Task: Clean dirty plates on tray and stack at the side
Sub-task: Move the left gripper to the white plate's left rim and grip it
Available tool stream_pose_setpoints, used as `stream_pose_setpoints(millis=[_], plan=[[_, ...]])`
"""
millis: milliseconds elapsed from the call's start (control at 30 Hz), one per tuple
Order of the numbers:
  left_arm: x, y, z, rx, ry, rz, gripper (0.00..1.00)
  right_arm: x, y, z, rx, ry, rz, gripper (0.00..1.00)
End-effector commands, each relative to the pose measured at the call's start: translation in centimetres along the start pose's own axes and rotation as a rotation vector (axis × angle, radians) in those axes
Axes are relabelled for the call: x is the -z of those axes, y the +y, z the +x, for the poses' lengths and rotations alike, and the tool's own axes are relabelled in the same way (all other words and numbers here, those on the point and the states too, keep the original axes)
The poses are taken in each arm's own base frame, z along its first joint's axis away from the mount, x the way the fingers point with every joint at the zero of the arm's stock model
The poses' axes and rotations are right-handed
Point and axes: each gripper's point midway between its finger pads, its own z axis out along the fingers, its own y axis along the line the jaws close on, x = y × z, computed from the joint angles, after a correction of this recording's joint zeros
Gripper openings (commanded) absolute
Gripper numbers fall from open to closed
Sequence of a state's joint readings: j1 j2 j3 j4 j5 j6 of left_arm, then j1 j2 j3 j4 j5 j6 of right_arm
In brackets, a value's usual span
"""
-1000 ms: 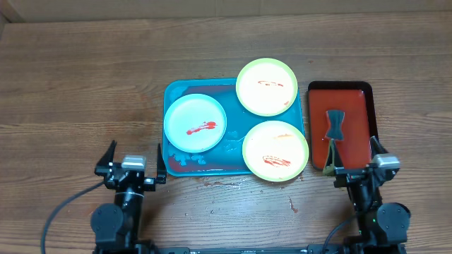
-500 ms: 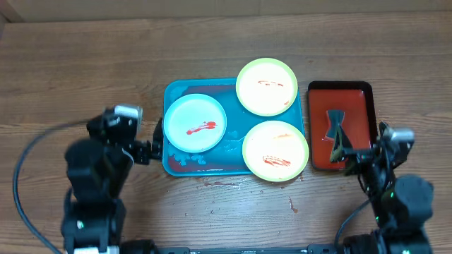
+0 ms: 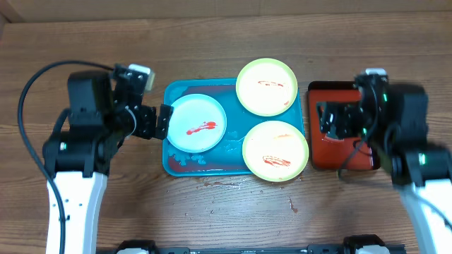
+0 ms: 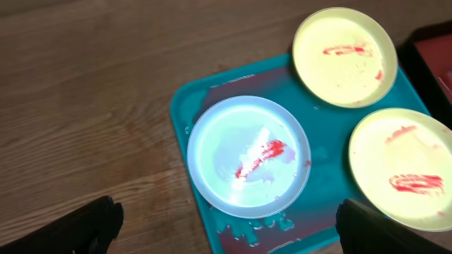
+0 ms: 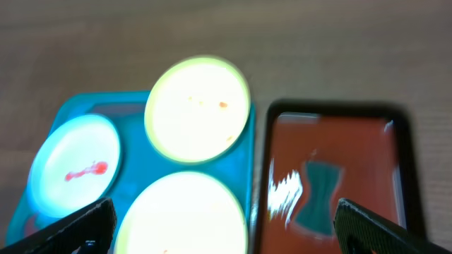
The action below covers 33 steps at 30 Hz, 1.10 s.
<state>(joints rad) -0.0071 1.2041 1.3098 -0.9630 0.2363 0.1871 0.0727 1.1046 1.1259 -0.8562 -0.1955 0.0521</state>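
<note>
Three plates smeared with red sauce lie on the turquoise tray (image 3: 176, 164): a pale blue-white plate (image 3: 195, 123) at its left and two yellow-green plates (image 3: 266, 87) (image 3: 275, 151) at its right, both overhanging the rim. My left gripper (image 3: 154, 121) hangs open above the tray's left edge. Its wrist view looks down on the blue-white plate (image 4: 248, 156), the tray (image 4: 191, 106) and both yellow-green plates (image 4: 345, 47) (image 4: 404, 168); the left gripper (image 4: 226, 222) holds nothing. My right gripper (image 3: 333, 120) stands open and empty above the red tray. That view is blurred, with the right gripper (image 5: 226, 222) over the red tray.
A smaller red, black-rimmed tray (image 3: 360, 95) lies right of the turquoise one. On it lies a dark teal bow-shaped piece (image 5: 321, 194), hidden overhead by my right arm. Red sauce spots (image 3: 291, 204) mark the wood in front of the tray. Puddles wet the tray's front (image 4: 268, 226).
Both arms have lifted from the table's front edge and swung forward, the left to the turquoise tray's left side, the right over the red tray. The plates have not moved.
</note>
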Motion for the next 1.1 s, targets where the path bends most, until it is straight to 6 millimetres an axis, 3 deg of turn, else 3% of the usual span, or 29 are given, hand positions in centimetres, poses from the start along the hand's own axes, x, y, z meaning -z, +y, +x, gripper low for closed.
stream_pose_setpoints(millis=[0,133,300,700,867,1067], plan=[[0.2,-1.6,-1.6,-0.031,0.004,0.062,1.00,-1.0,1.6,-1.3,-0.018,0.094,-0.082,1.00],[-0.5,-3.4,-1.8,-0.034,0.015,0.163,1.00,-3.0,1.6,-0.7,-0.052,0.213,-0.097,1.00],[-1.3,-3.7,-1.4,-0.023,0.042,0.190,1.00,-4.7,1.4,0.1,-0.069,0.268,-0.107,1.00],[-2.1,-5.1,-1.5,-0.008,0.055,0.294,1.00,-4.6,2.8,0.4,-0.084,0.287,-0.186,1.00],[-2.5,-4.6,-1.4,-0.009,0.061,0.268,1.00,-4.3,2.7,1.2,-0.095,0.321,-0.181,1.00],[-5.4,-2.2,-1.0,0.077,0.120,0.155,1.00,-4.2,2.7,1.5,-0.100,0.335,-0.179,1.00]])
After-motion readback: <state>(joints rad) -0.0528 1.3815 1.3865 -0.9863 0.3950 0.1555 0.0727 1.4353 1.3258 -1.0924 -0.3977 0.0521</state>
